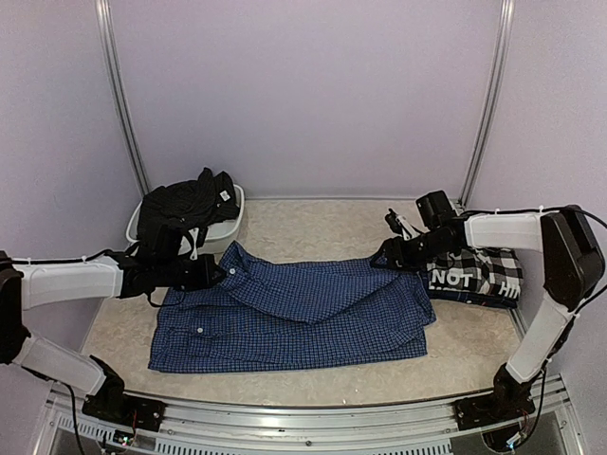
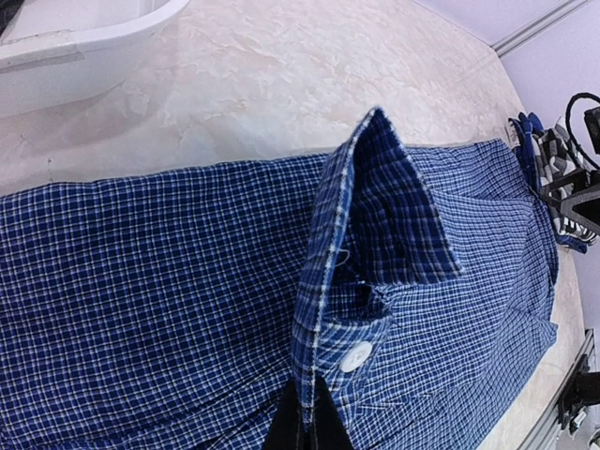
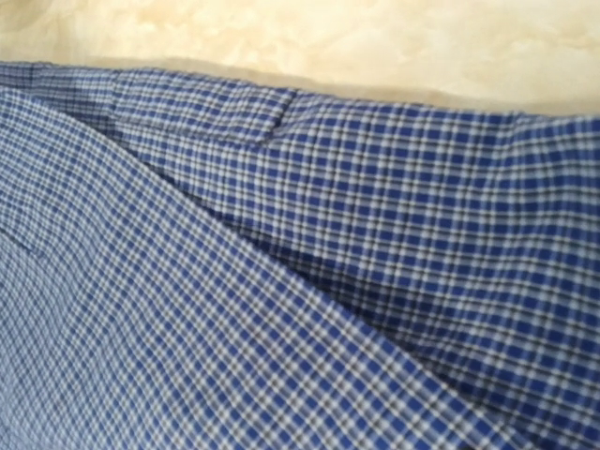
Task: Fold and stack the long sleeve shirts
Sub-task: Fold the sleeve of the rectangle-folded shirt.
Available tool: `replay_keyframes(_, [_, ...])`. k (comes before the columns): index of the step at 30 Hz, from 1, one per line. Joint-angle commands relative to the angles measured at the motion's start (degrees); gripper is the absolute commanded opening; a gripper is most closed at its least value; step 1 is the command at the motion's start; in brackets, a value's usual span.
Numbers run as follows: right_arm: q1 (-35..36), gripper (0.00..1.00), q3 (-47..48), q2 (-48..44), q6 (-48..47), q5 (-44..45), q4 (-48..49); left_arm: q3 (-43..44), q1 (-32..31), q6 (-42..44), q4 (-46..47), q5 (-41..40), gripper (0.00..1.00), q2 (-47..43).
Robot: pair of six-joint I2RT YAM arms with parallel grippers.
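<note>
The first shirt [image 1: 294, 318] is lying on the bench [image 1: 322, 223], the second shirt [image 1: 479, 273] lying right of it, the third shirt [image 1: 185, 210] sitting in the bin [image 1: 228, 233] back-left.

Bench [image 1: 313, 220] is carrying blue check shirt [image 1: 294, 318] at centre, black-and-white check shirt [image 1: 488, 270] lying right — white bin [image 1: 226, 235] sitting rear-left.

The white lettering "NOT" is read on the black-and-white check shirt [image 1: 482, 271]; adjoining letters are not legible.
</note>
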Motion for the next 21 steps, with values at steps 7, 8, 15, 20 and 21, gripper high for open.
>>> replay_keyframes(7, [1.4, 0.66, 1.2, 1.9, 0.2, 0.4, 1.5, -3.3, 0.4, -0.9, 4.0, -4.9, 0.00, 0.4])
replay_keyframes(8, [1.4, 0.66, 1.1, 1.9, 0.2, 0.4, 1.5, -3.4, 0.5, -1.0, 4.1, -5.2, 0.00, 0.3])
replay_keyframes(15, [1.5, 0.66, 0.7, 1.9, 0.2, 0.4, 1.6, -4.6, 0.6, -1.5, 3.7, -8.4, 0.00, 0.0])
replay_keyframes(20, [1.5, 0.66, 0.4, 1.8, 0.2, 0.6, 1.6, -5.5, 0.5, -2.0, 4.4, -9.0, 0.00, 0.8])
replay_keyframes(21, [1.5, 0.66, 0.3, 1.8, 0.2, 0.7, 1.6, -5.7, 0.6, -2.1, 4.5, -9.1, 0.00, 0.8])
